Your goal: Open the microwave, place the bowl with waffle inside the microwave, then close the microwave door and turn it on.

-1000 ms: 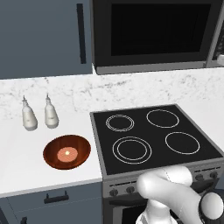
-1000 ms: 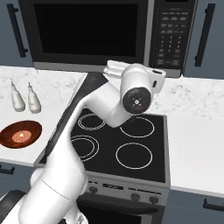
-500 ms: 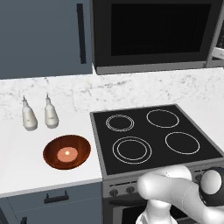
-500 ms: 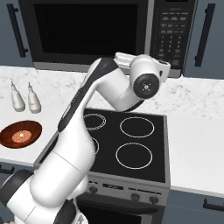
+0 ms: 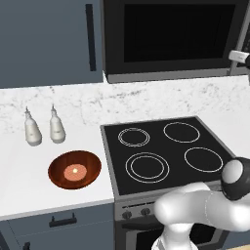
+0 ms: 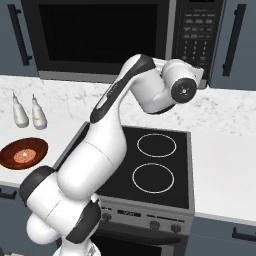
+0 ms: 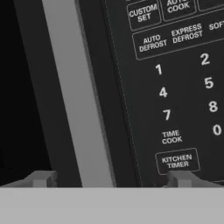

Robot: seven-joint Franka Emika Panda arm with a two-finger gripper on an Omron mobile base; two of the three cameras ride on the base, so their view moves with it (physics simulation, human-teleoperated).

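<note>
The large black box microwave (image 6: 120,40) with its wide dark glass window is seen mounted above the black four-ring stovetop (image 5: 166,151), at 12 o'clock in both base views. The wide black microwave door (image 5: 171,36) with its grey edge is observed flush with the appliance front, not yet opened. In the hand view, the grey vertical strip of the door edge (image 7: 72,92) is recorded at 9 to 10 o'clock, and the black button panel (image 7: 175,83) with white numerals and labels such as "TIME COOK" and "KITCHEN TIMER" is recorded at 2 to 3 o'clock. The two-finger gripper (image 7: 111,178) is held close before the seam between door edge and panel; its two tips are seen well apart at 6 o'clock, one fingertip (image 7: 41,178) below the dark window side and the other below the panel, so the jaws are judged released, with nothing between them. In the right base view the white arm's wrist (image 6: 182,82) is raised to the microwave's lower right corner. The round shallow glossy reddish-brown bowl (image 5: 74,169) is found on the white marbled counter (image 5: 29,171) at 8 o'clock in the left base view, just beside the stovetop's left edge. The small round tan-orange waffle (image 5: 74,171) is seen lying at the bowl's centre. Two white bottles (image 5: 44,128) are noted standing side by side beyond the bowl, near the backsplash.
</note>
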